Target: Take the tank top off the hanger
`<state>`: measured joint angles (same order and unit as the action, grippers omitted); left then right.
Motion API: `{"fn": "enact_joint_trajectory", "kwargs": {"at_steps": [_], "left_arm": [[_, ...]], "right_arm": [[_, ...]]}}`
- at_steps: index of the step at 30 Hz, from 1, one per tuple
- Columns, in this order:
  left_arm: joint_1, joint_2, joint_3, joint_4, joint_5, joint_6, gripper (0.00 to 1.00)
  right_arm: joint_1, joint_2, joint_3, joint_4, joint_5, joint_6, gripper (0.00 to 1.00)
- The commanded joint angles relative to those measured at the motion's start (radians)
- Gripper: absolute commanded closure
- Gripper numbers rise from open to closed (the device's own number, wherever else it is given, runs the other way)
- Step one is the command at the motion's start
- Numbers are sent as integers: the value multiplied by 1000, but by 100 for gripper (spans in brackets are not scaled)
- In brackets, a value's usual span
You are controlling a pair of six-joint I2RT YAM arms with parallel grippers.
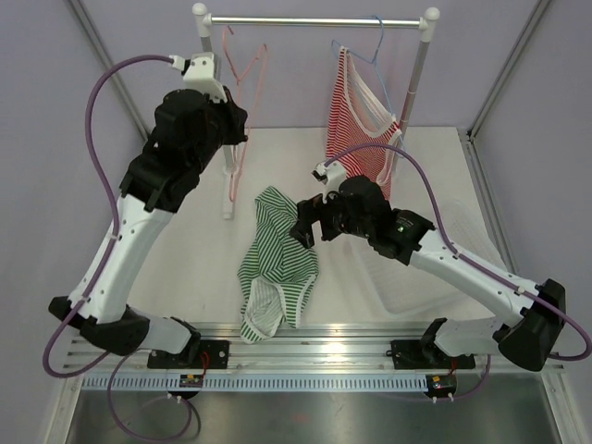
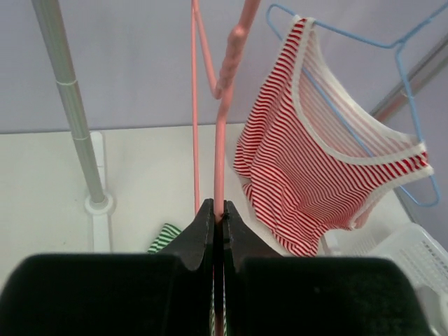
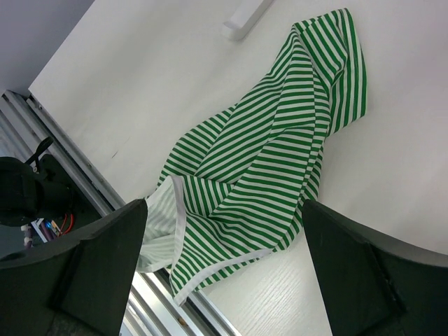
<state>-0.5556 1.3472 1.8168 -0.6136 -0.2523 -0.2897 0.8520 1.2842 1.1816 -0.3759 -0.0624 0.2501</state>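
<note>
The left arm (image 1: pixel 129 236) and the right arm (image 1: pixel 467 268) are built alike: smooth white links joined by bulky matte-black joint housings. A purple cable (image 1: pixel 90 106) loops off the left arm, and a second purple cable (image 1: pixel 375 145) arcs over the right one. The left wrist carries a small white camera block (image 1: pixel 199 67). A tiny green light (image 1: pixel 400 222) glows on the right arm's black housing. The left gripper (image 2: pixel 218 210) has slim, tapering black fingers (image 2: pixel 199 234). The right gripper (image 3: pixel 224 206) has broad, matte-black ones.
</note>
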Motion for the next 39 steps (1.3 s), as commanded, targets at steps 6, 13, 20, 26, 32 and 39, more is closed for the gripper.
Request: {"fn": "enact_joint_trajectory", "kwargs": {"at_steps": [6,13,20,26,32,39], "left_arm": [[146,309,444,-121,142,44,100],[256,535,660,-54,232,24,100],[267,604,653,12,246,20,100],[267,607,619,-6,242,46,99],[267,549,616,-46,235,43,36],[267,448,575,-121,237,9,1]], "right_arm": [[7,-138,-66,41,46,18,1],[5,-161,-125,63,-37,24,0],[5,-109,-204,146,-94,49,1],[19,41,-159,158,-90,41,0],[50,207,-68,146,-33,-3,1],[111,472,108,39,87,-40,0]]}}
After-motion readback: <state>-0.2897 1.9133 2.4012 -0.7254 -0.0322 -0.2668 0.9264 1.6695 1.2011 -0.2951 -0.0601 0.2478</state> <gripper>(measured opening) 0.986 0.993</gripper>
